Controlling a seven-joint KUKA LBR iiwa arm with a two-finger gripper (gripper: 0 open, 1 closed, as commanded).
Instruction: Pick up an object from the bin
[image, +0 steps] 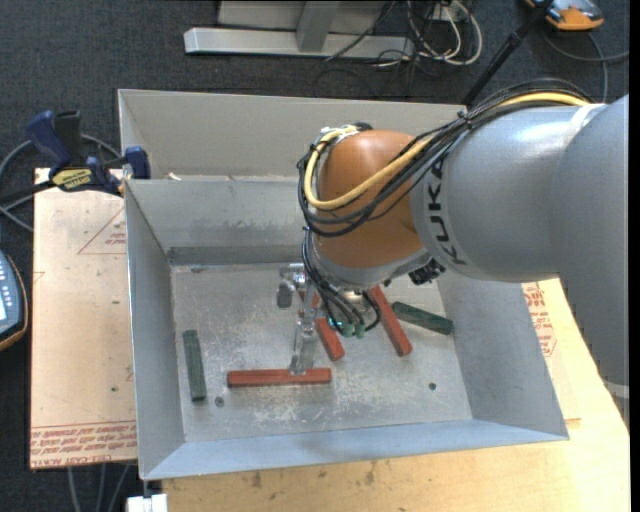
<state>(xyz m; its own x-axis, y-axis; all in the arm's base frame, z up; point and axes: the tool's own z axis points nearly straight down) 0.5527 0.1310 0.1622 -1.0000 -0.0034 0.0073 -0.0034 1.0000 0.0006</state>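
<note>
Claw (302, 360) sits low over the floor of the bin (150, 300), its tip over a flat red bar (278, 377), a little right of its middle. The bar lies parallel to the bin's near edge, roughly mid-width. Can't tell whether the claw is wide or narrow: the orange wrist cover (365, 200) and yellow cable loop (330, 200) block most of it, and what shows below reads as one thin metal stalk. Nothing visibly clamped, so I'm not calling it a grasp. The red bar is the piece the claw is over, and my read is it's the easy candidate. It lies flat and alone with bare floor along both long sides, so there's room to pinch across its narrow width. Sitting a little right of the bar's middle, a lift could leave it hanging slightly tilted. Just behind the claw, partly under the wrist, are a short red stick (330, 340) and a longer red stick (392, 322), both slanted and close together; their upper ends are hidden. A dark green strip (425, 318) lies past them toward the right wall, near or touching the longer stick, can't tell which. That cluster looks crowded, so a poorer pick. A second green strip (193, 365) lies well apart, along the left wall.
</note>
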